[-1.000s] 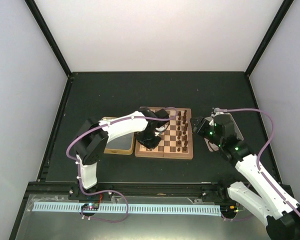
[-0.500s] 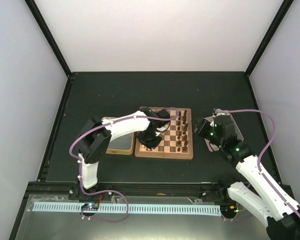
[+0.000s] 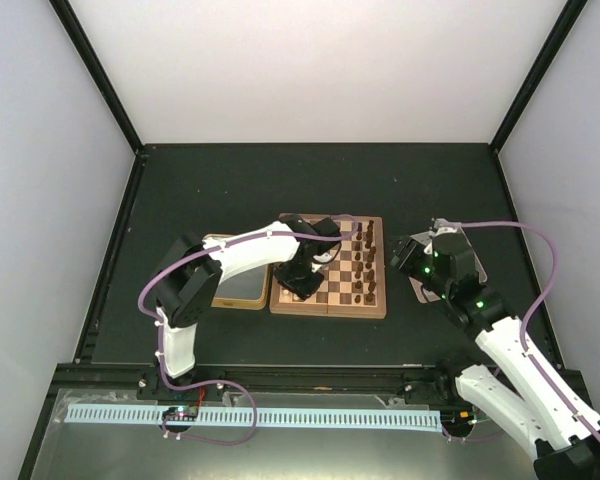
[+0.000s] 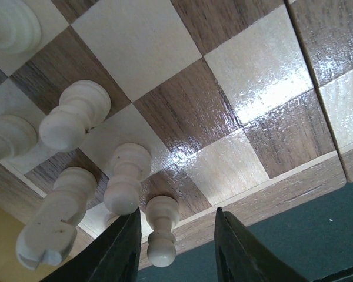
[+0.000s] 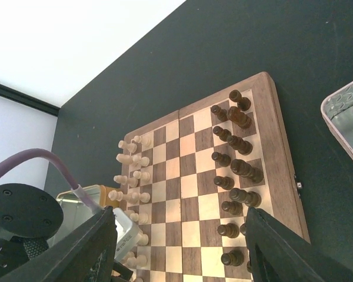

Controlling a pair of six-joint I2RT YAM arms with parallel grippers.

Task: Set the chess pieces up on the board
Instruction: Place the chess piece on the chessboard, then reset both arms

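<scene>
In the middle of the black surface (image 3: 280, 180) you have the square wooden chessboard (image 3: 329, 312), with light tan and dark brown squares inside a reddish-brown border, lying flat. The dark brown chessmen (image 5: 238, 141) stand upright in two files along its right side, closely packed, one to a square. The pale cream chessmen (image 5: 132, 176) stand in two files along the left side, partly under your left arm (image 3: 245, 250). On your left wrist camera they show as glossy turned wood, each narrower than its square. One pale pawn (image 4: 160, 235) stands by the border, toward the board's near-left corner.

Your left arm rises from its base at the near left, folds at the elbow and reaches right. It passes over the gold-tan rectangular tin (image 3: 235, 290), which sits just left of the board. The left claw (image 4: 177, 220) points down over the board's near-left part. Its fingers (image 4: 117, 252) stand apart with the pale pawn between them, close beside one finger and clear of the other.

Your right arm (image 3: 510, 345) stretches from the near right toward the far side. It holds the right claw (image 5: 179, 214) above the surface just right of the board, by the silver-grey tray (image 5: 348, 114). That claw is spread wide and empty, tilted so that its camera looks across the whole board.
</scene>
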